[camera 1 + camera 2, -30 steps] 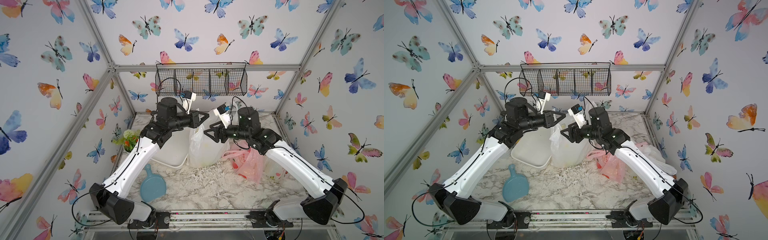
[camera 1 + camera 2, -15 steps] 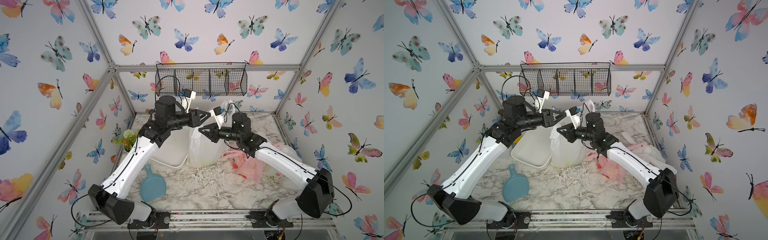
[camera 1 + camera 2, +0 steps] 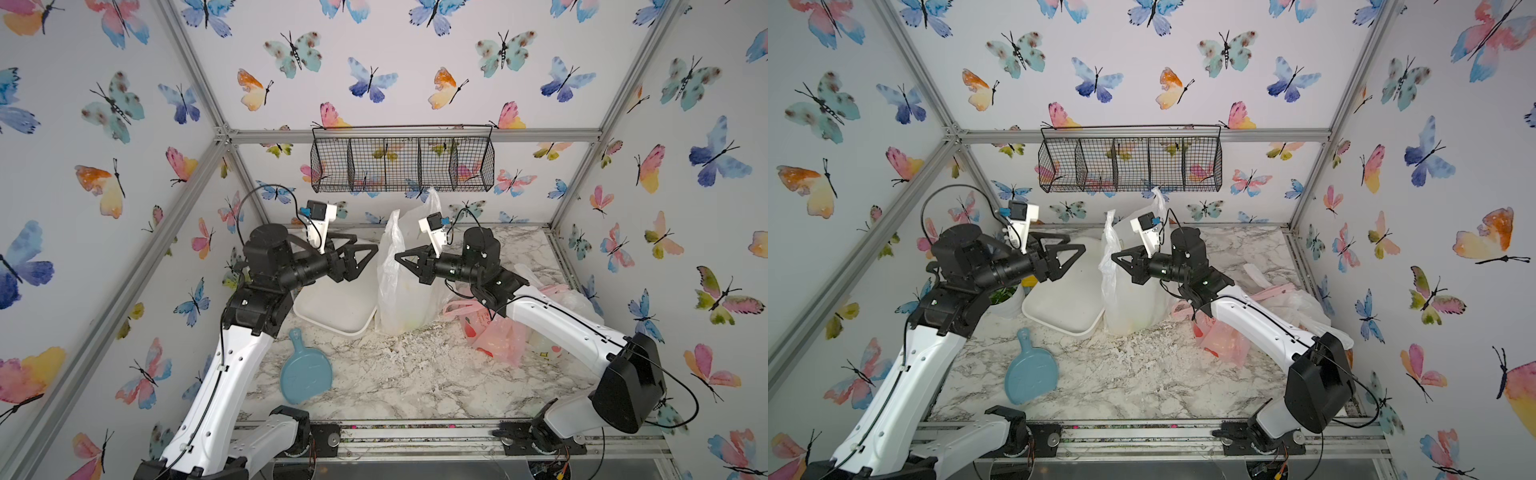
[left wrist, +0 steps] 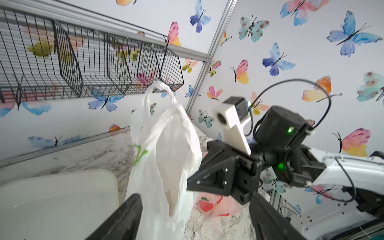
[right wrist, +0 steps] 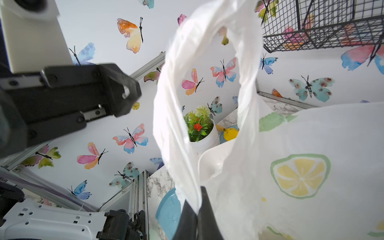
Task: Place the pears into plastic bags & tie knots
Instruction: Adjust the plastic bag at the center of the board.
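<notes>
Knots are what remain here, by my judgement. The thin white plastic bag printed with lemon slices (image 3: 405,291) stands upright in the middle of the marble counter (image 3: 395,374), just beside the shallow white rectangular tray (image 3: 332,299), with both handles up and untied. Pale yellow-green lumps show dimly through its lower half. I take them for pears, though I cannot count them. The tray looks bare and I see no loose pears on the counter.

The translucent pink bag with red fruit prints (image 3: 494,336) lies slumped under my right arm, and a translucent whitish bag (image 3: 573,303) sits just behind it. Whether either is knotted I cannot tell.

My right claw (image 5: 197,207) is clenched low on one handle loop (image 5: 170,128) of the lemon bag, with its forearm reaching over the pink bag. My left claw (image 3: 365,245) is released, jaws wide. It is held at about the same height and faces the right one across the bag, near the plastic but apart from it.
</notes>
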